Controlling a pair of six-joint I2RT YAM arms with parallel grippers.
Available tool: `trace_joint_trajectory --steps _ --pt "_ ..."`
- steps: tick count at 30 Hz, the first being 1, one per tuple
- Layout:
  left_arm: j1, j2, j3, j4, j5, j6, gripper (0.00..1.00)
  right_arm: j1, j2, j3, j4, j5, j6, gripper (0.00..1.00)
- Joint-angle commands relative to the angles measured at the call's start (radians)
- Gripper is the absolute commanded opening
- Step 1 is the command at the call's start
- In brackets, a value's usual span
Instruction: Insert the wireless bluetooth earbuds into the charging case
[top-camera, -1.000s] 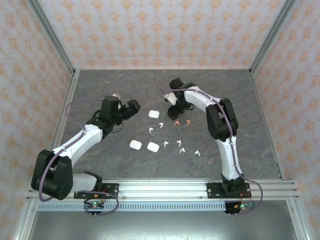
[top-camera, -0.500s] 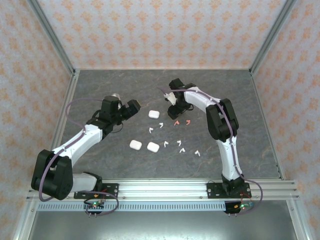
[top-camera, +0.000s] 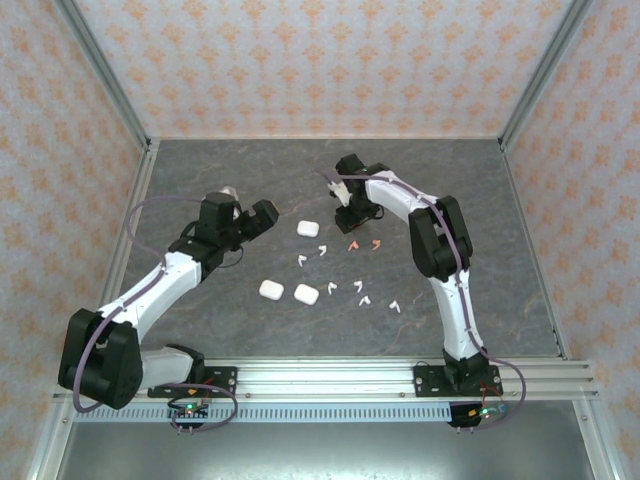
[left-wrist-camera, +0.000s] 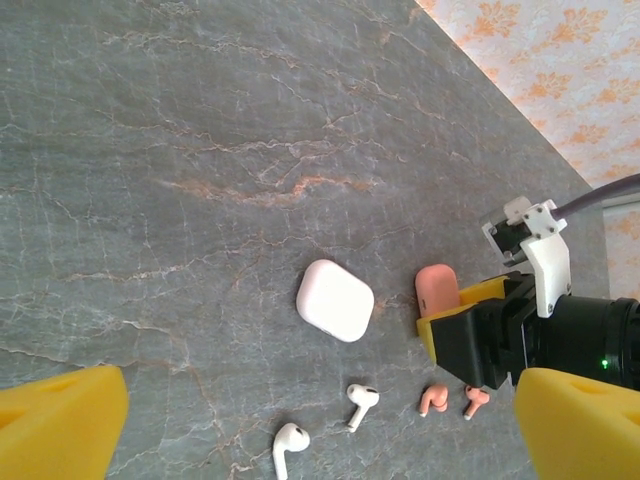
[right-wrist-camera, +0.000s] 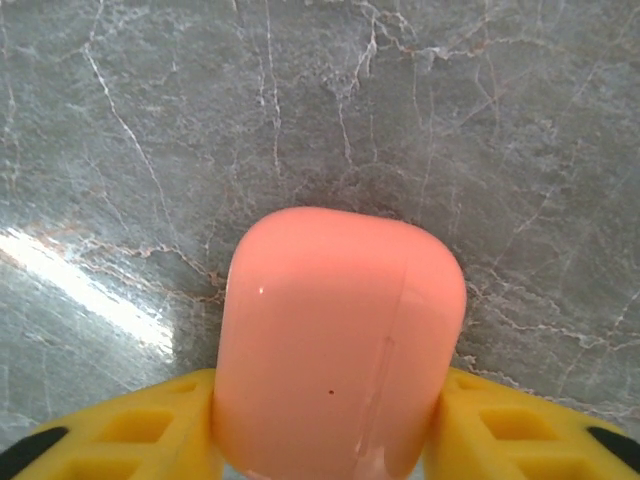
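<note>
- right gripper (right-wrist-camera: 335, 425) clamped on the pink case (right-wrist-camera: 340, 330), a pad touching each side
- pink earbuds (left-wrist-camera: 433, 399) lie loose on the table just beside that gripper
- left gripper (top-camera: 250, 207) fingers wide apart, holding nothing; white case (left-wrist-camera: 335, 300) and white earbuds (left-wrist-camera: 360, 403) lie ahead of it

Grey, white-veined table (right-wrist-camera: 150, 120); coral-pink case (right-wrist-camera: 340, 340); white case (left-wrist-camera: 335, 300); yellow fingers (right-wrist-camera: 140, 425); orange-flowered walls (top-camera: 320, 60).
</note>
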Motion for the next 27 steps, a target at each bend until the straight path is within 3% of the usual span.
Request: trace_joint_trajectory --steps 1,10,18,24,27 --pt "-0.008 -0.032 0.028 -0.045 -0.033 0.035 0.99 -0.005 -0.03 -0.05 0.097 0.079 0.019 0.45" --pt "-0.008 -0.085 0.051 -0.021 0.057 0.109 0.99 -0.005 -0.389 -0.338 0.392 -0.009 -0.072 0.44" --pt "-0.008 -0.11 0.197 -0.084 0.331 0.284 0.9 0.012 -0.827 -0.697 0.705 -0.115 -0.184 0.43" --pt "-0.008 -0.081 0.291 -0.071 0.535 0.306 0.87 0.084 -1.032 -0.799 0.754 -0.079 -0.308 0.42" --pt "-0.02 -0.058 0.326 -0.061 0.585 0.3 0.86 0.127 -1.077 -0.823 0.765 -0.066 -0.366 0.42"
